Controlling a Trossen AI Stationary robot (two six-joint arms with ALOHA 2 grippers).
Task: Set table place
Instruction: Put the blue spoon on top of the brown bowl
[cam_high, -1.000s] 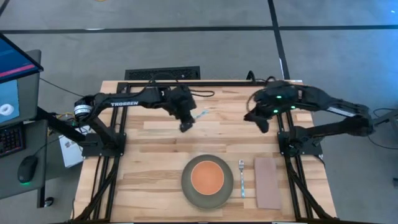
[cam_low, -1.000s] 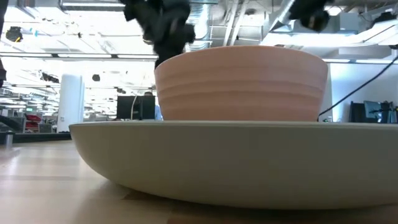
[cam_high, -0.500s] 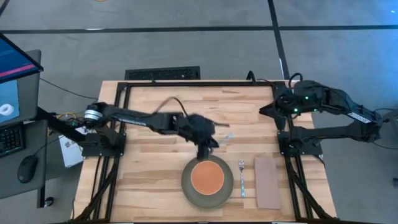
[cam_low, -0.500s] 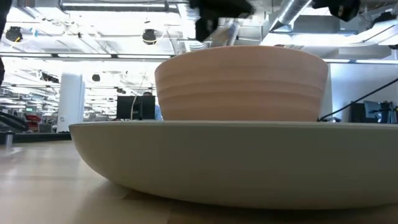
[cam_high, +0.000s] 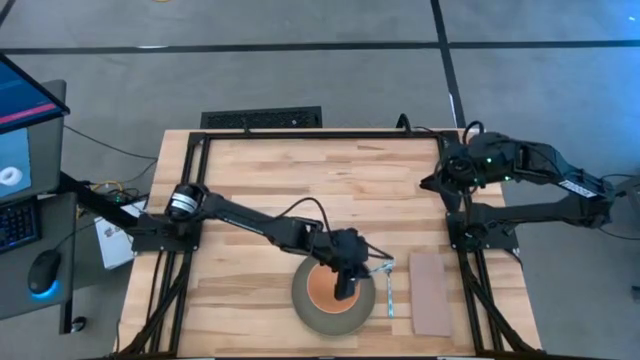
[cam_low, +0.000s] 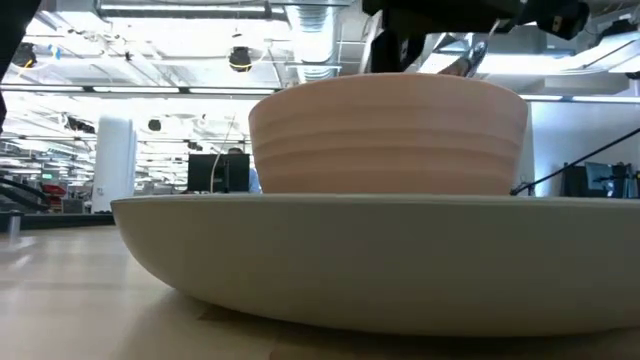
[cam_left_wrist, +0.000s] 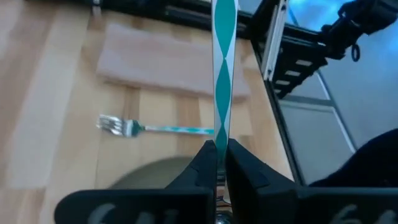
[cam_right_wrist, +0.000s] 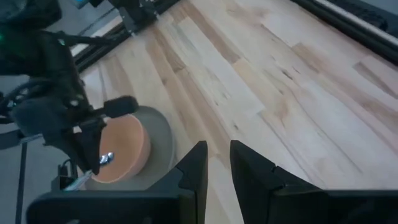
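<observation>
Gripping spoon (cam_left_wrist: 223, 74) | left end effector (cam_high: 345, 283) clamped on handle | above orange bowl (cam_high: 327, 291)

The bowl (cam_high: 331, 287) sits on the plate (cam_high: 307, 309) near the table's (cam_high: 250, 190) front edge; the fork (cam_high: 388, 299) lies just right of the plate, the napkin (cam_high: 431, 292) right of the fork

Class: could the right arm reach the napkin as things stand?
Probably yes. The right gripper waits at the table's far right edge, the napkin lies bare on the same side, and the left gripper, holding the spoon, works over the bowl.
</observation>
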